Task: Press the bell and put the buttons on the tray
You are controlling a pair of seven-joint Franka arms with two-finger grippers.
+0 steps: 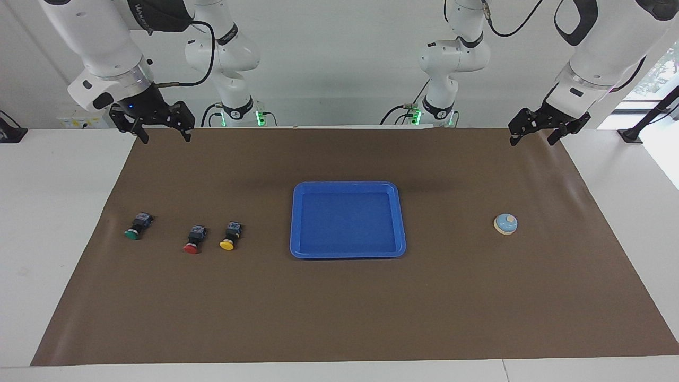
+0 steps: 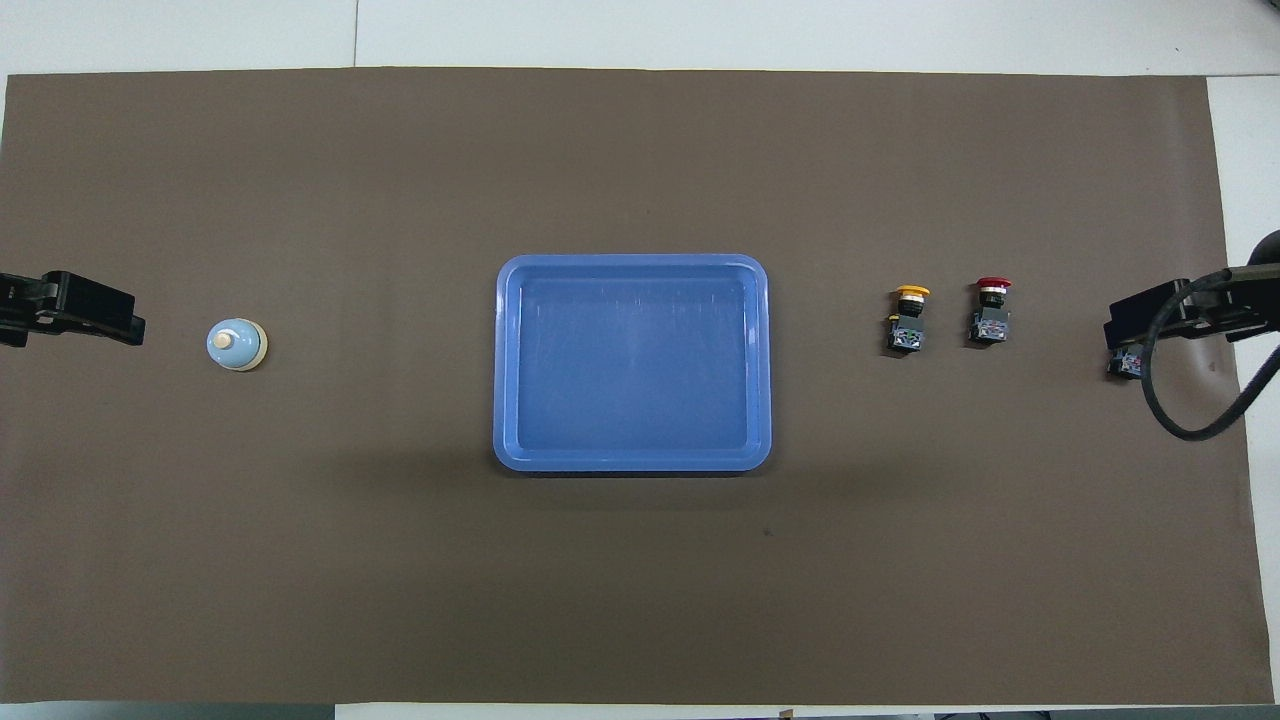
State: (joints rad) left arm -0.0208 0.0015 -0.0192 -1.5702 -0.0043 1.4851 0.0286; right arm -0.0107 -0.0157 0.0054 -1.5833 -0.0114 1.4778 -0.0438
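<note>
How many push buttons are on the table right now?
3, lying in a row toward the right arm's end: yellow button beside the tray, red button next, green button outermost. None on the tray.

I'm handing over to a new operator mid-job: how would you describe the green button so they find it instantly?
Start at the blue tray in the middle of the brown mat. Toward the right arm's end lies a row of three black-bodied push buttons: yellow button beside the tray, then red button. The green button is the last one, standing apart, the only green cap.
</note>
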